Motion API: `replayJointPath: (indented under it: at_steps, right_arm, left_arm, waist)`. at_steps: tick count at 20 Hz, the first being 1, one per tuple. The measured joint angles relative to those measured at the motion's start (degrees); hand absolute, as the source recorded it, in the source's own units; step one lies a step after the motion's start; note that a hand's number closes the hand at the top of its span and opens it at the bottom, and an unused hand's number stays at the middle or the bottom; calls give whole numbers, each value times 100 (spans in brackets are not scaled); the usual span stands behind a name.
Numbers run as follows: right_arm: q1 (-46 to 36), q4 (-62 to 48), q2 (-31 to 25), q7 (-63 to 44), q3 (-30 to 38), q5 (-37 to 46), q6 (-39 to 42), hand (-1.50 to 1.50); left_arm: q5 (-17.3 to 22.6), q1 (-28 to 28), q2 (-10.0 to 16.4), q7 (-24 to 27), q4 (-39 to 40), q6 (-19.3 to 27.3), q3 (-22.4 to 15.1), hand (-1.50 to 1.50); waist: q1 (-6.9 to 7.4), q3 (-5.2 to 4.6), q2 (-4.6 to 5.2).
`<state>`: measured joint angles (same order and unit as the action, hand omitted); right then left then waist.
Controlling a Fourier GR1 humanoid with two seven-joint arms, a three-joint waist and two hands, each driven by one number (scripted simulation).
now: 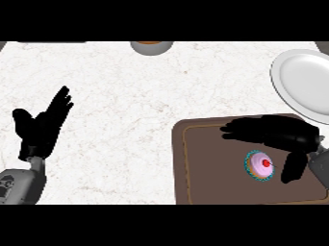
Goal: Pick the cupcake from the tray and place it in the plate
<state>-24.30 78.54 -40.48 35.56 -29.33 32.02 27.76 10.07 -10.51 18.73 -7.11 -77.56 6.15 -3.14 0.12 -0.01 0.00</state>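
Note:
A cupcake (261, 166) with pink icing, a red cherry and a teal wrapper sits on the brown tray (206, 168) at the lower right. My right hand (281, 134) hovers over the tray just behind the cupcake, fingers stretched to the left and thumb hanging down on the cupcake's right side, holding nothing. The white plate (315, 84) lies at the right edge of the counter, beyond the tray. My left hand (41, 126) rests open at the left, fingers pointing up.
A small bowl (151, 47) with a brownish inside stands at the counter's far edge, near the middle. The white marble counter (125, 96) stretches between the left hand and the tray.

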Motion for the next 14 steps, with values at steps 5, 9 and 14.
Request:
replayJointPath:
  at_steps: [5, 9, 14]
  right_arm:
    - [176, 20, 184, 51, 119, 402, -34, -150]
    - [132, -193, 395, 131, 90, 797, -101, -150]
    - [79, -272, 325, 389, -196, 1198, -179, 150]
  left_arm:
    - [-102, 85, -61, -107, -185, -68, 103, 0]
    - [-228, 130, -153, -162, -320, -67, 114, 0]
    - [-247, 110, -177, -222, -374, -111, 202, 0]
  waist:
    - [2, 0, -2]
    - [12, 1, 0]
    - [12, -8, -5]
